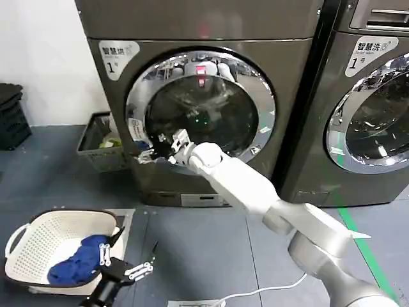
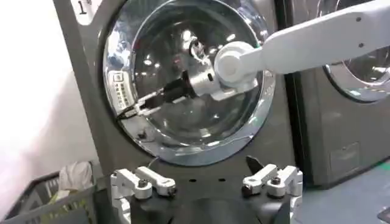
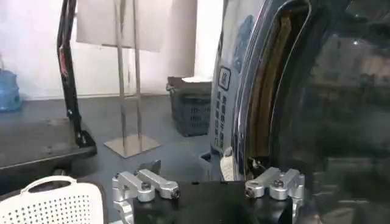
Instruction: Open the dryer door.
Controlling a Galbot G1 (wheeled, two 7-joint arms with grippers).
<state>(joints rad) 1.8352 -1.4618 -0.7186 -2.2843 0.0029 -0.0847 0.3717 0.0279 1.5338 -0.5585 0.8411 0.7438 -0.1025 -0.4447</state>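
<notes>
The dryer door (image 1: 201, 112) is a big round porthole with a wide chrome ring and dark glass, and in the head view it lies flat against the dark grey machine. My right gripper (image 1: 161, 148) is open at the door's left rim, just below the small rim sticker (image 2: 119, 91). In the right wrist view the chrome rim edge (image 3: 244, 122) stands between that gripper's (image 3: 210, 185) spread fingers, nearer one finger. My left gripper (image 1: 126, 267) hangs open and empty low over the floor, beside the white basket; it (image 2: 207, 182) faces the door from below.
A second dark grey machine (image 1: 370, 109) stands to the right. A grey crate of laundry (image 1: 99, 137) sits left of the dryer. The white basket (image 1: 38, 240) holds a blue cloth (image 1: 80, 262). A white cable (image 1: 255, 294) lies on the floor.
</notes>
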